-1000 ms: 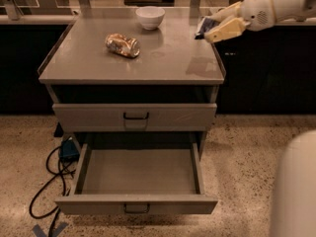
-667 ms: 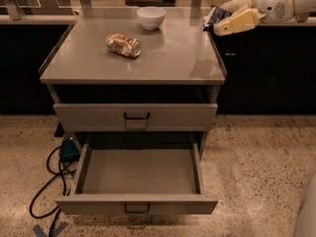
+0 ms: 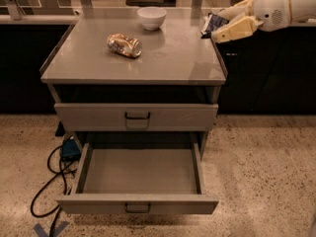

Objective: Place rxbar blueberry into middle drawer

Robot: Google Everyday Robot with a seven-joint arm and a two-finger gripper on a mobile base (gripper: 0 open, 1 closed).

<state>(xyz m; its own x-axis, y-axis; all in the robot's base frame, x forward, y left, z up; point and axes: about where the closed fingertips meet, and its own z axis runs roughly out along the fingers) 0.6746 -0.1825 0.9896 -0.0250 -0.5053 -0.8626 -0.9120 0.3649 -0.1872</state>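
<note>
My gripper (image 3: 217,27) is at the upper right, over the back right corner of the cabinet top (image 3: 173,58). It is shut on the rxbar blueberry (image 3: 211,21), a dark-blue wrapped bar with a pale patch, held between the cream fingers (image 3: 236,29) well above the surface. The middle drawer (image 3: 140,174) is pulled open low at the front, well below and to the left of the gripper. Its grey tray is bare and its front panel has a black wire handle (image 3: 137,209).
A crushed gold-brown can (image 3: 124,45) lies on the cabinet top and a white bowl (image 3: 151,17) stands at the back. The drawer above (image 3: 137,116) is closed. A blue box with black cables (image 3: 59,162) lies on the floor to the left.
The gripper with the bar rose and moved right off the cabinet's edge, then came back a little to the left. The drawers, can and bowl have not moved.
</note>
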